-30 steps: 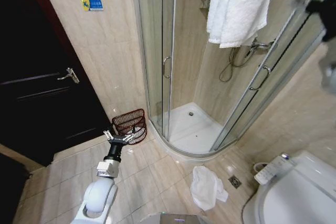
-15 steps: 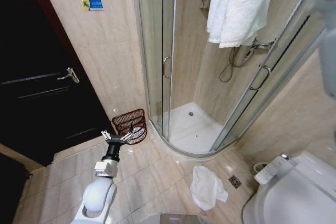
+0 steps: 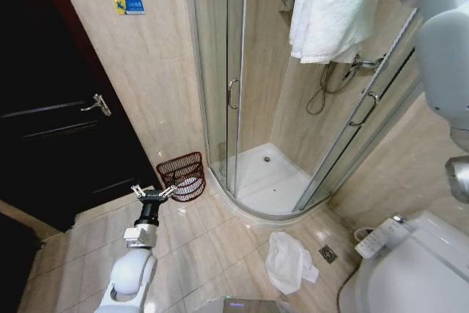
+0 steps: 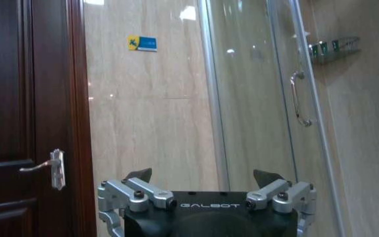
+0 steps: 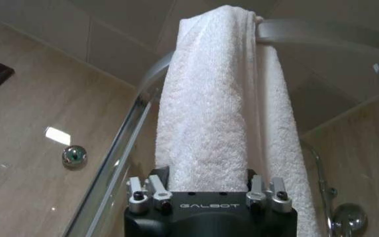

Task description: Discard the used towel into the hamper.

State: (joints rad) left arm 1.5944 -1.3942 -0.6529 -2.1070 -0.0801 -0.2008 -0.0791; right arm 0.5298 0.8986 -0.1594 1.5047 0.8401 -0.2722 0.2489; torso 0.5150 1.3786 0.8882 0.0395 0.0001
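Spread wide and empty, the jaws of my left gripper (image 3: 152,193) hang low over the tiled floor (image 3: 212,247) in the head view, just beside the hamper (image 3: 183,174), which stands on the floor against the beige wall, between the dark door (image 3: 51,122) and the curved glass shower enclosure (image 3: 242,93). Something pale lies inside the hamper, too small for me to tell what it is. A white towel (image 3: 289,263) lies crumpled on the floor well apart from the hamper, near the toilet (image 3: 410,269) and a small floor drain (image 3: 327,253). Another white towel (image 3: 333,9) hangs high over the top rail of the shower, and the pale body of my right arm (image 3: 443,42) rises at the right edge of that view. From my left wrist, I see my left gripper (image 4: 203,177) with its two dark fingertips (image 4: 138,175) set well apart and nothing between them, facing the beige wall with a small blue sign (image 4: 142,43), the door's silver lever handle (image 4: 50,167) and the shower door's handle (image 4: 299,98). From my right wrist, my right gripper (image 5: 208,174) is raised right up at the hanging towel (image 5: 209,113), whose white terry fills the gap between my parted jaws; whether they press on it or merely flank it I cannot tell. The curved rail (image 5: 308,32) carries the towel overhead.
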